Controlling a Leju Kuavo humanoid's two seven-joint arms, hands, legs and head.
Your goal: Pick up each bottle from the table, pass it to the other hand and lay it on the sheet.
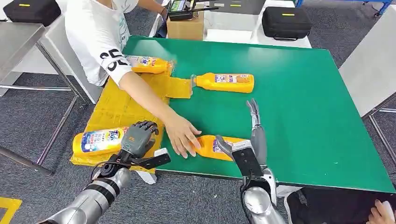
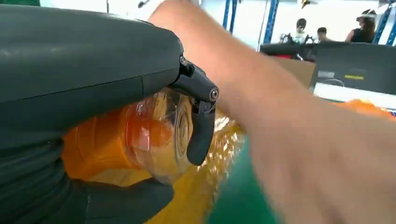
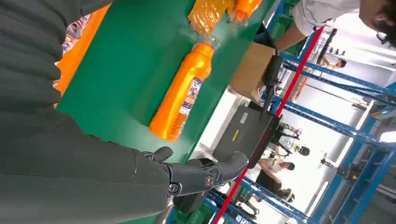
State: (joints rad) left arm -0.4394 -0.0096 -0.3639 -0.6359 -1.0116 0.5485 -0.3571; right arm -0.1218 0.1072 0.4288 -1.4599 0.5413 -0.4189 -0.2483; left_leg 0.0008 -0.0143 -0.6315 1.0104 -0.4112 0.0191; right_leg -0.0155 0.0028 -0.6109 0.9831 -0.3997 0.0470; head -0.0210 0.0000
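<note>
**Left hand on a bottle at the sheet's near end, right hand spread beside another**

Seen from the head: left hand [image 1: 138, 138] wrapped over the cap end of an orange detergent bottle [image 1: 99, 141] lying on the yellow sheet [image 1: 116, 108] at the near-left corner of the green table [image 1: 303, 102]. Right hand [image 1: 252, 140] held apart and straight, gripping nothing, just beside a second orange bottle [image 1: 215, 146] lying on the green top. A person's hand [image 1: 182, 135] resting on that bottle's neck end. Further back, a third bottle [image 1: 225, 82] on bare table, cap touching the sheet's edge, and a fourth bottle [image 1: 148, 64] on the sheet's far end.

Added by the left wrist camera: clear cap [image 2: 163, 135] enclosed between thumb and dark fingers [image 2: 201, 135], with the person's blurred forearm [image 2: 289, 126] close alongside.

Added by the right wrist camera: extended fingers [image 3: 205, 175] over the table, well apart from the third bottle [image 3: 182, 93].
</note>
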